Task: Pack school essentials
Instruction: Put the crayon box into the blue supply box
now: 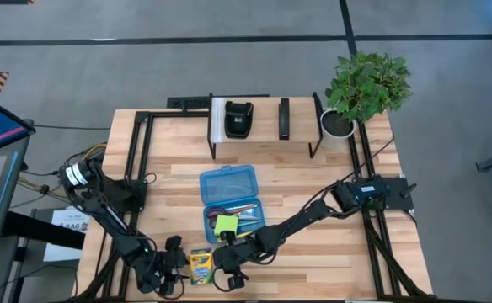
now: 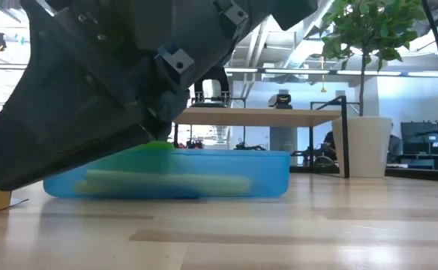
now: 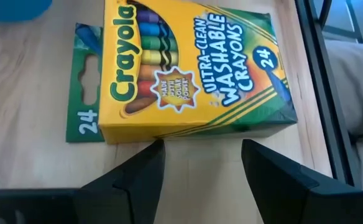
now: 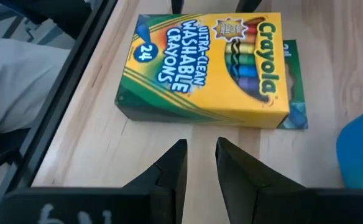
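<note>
The left tool point(image 3: 201, 163) sits low over the front edge of the tabletop point(image 1: 313, 160), its two dark fingers spread wide with nothing between them, pointing at the near edge of the crayon box point(image 3: 194, 68) but not touching it. The right tool point(image 4: 200, 165) faces the same box point(image 4: 206, 65) from the opposite side, its fingers set a narrow gap apart and holding nothing, just short of the box edge.

The crayon box point(image 1: 200, 267) lies flat on the pale wood between the two tools, a rectangular cardboard pack printed yellow and green, with a thin green hang-tab flap lying open at one end.

Just behind it, toward the middle of the tabletop, stands the translucent blue plastic case point(image 1: 229, 202), lid open. Its tray holds a green sticky-note pad point(image 1: 226, 225) and several slim items I cannot tell apart.

Farther back are a wood-topped rack with black metal legs and two black devices on top of it and a potted plant point(image 1: 364, 88) at the far right corner.
</note>
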Robot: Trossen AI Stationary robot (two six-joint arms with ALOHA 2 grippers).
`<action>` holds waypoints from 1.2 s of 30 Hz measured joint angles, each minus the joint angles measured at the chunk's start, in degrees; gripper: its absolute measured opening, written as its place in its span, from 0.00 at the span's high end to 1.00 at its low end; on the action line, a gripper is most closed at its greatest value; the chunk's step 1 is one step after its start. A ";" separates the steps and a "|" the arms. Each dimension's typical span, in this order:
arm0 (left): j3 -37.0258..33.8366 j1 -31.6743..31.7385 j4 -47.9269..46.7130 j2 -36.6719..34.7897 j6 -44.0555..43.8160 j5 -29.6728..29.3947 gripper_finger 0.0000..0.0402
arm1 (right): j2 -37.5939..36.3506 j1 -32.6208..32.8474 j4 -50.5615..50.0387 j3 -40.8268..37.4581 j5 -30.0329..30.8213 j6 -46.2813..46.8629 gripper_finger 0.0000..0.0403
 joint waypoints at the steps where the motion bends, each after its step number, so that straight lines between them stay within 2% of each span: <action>1: 0.00 -0.02 0.46 0.20 0.36 -0.50 0.48 | 0.00 -0.02 0.04 0.00 0.00 0.00 0.73; 12: 2.89 0.45 0.35 1.40 6.90 -2.36 0.48 | -0.02 -0.22 0.72 0.00 0.00 -0.04 0.73; 19: 3.06 1.64 -0.47 1.33 7.18 -1.94 0.48 | -0.03 -0.22 -0.53 0.00 0.00 -0.07 0.73; 26: 3.31 1.62 -6.33 1.05 5.54 -3.86 0.48 | -0.09 -0.22 -5.82 0.00 0.04 1.22 0.73; 36: 3.13 1.64 -4.86 1.20 8.82 -4.85 0.48 | -0.09 -0.22 -2.58 0.00 0.06 -0.18 0.73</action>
